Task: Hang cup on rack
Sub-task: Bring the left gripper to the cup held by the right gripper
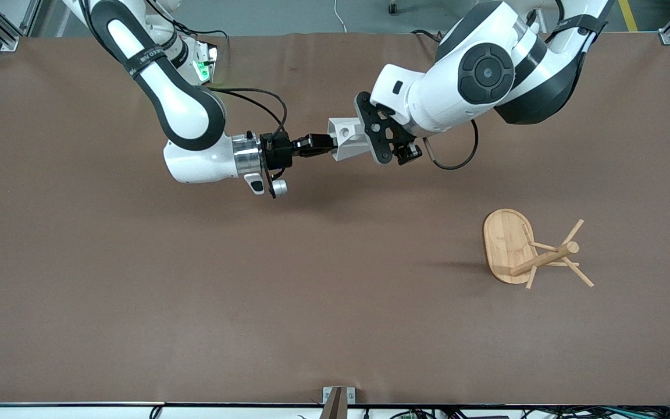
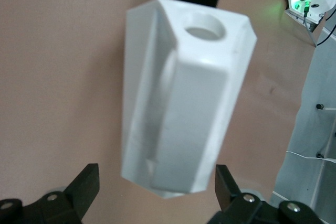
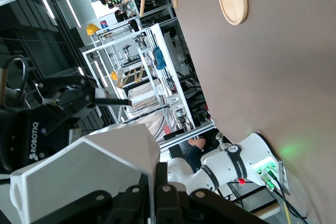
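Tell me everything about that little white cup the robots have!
The cup is small, white and angular, with flat facets and what looks like matte plastic. A tab on its side has a round hole. It hangs sideways in the air above the brown table, not touching it. The right claw is shut on its wall at the rim. The left claw sits open around its other end, apparently without touching.

You saw the cup (image 2: 181, 103) blurred in the left wrist view, its lower edge visible between the left gripper's (image 2: 157, 192) fingers.
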